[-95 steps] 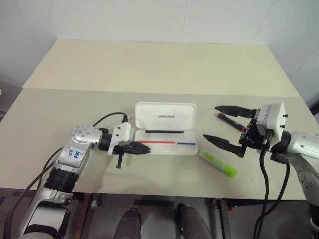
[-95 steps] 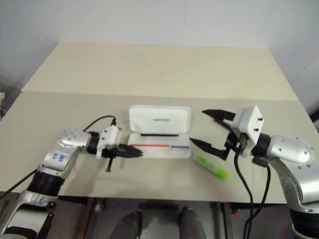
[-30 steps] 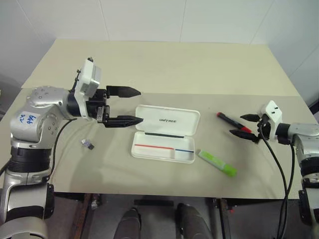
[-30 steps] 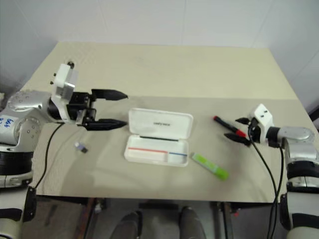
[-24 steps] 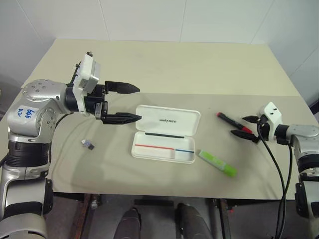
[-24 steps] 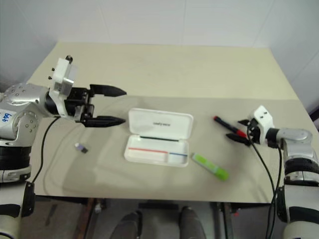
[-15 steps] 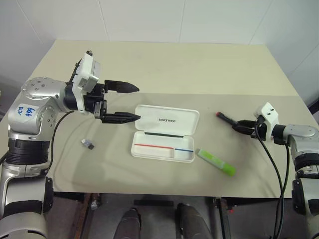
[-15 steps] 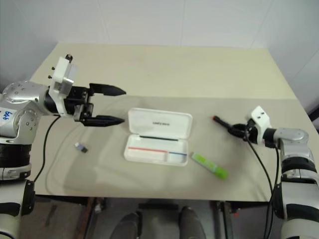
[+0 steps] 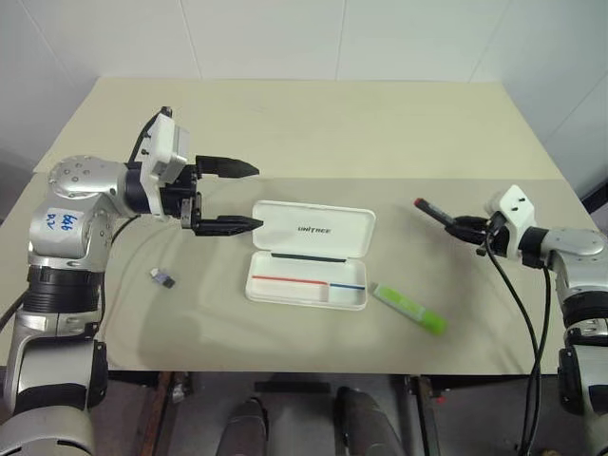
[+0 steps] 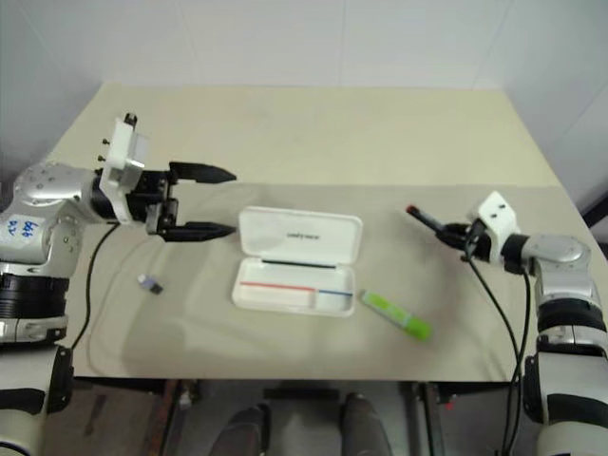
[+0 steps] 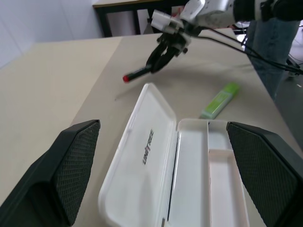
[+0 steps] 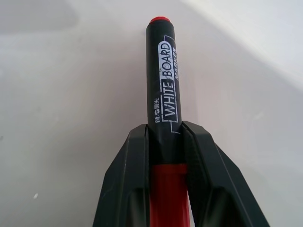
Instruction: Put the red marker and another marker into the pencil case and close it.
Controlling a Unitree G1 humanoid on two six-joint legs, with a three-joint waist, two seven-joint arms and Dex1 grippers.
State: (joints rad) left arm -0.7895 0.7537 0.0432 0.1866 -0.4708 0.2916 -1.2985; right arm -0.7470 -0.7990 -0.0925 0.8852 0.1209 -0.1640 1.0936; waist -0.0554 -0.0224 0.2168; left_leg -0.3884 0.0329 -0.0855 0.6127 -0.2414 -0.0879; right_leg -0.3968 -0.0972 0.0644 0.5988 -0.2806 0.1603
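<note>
A: Item one, the red marker (image 12: 163, 118)?
B: Clamped between the fingers of the right claw (image 9: 463, 228), lifted off the worktop (image 9: 313, 142) at its right side, black barrel pointing out ahead of the fingers.

A: The pencil case (image 9: 310, 254)?
B: Mid-worktop, lid laid open and flat.

A: The green marker (image 9: 407, 308)?
B: Flat on the worktop, just right of the case's tray.

A: Left claw (image 9: 242, 197)?
B: Spread wide, empty, raised just left of the lid. Small grey object (image 9: 163, 277) lies below it.
</note>
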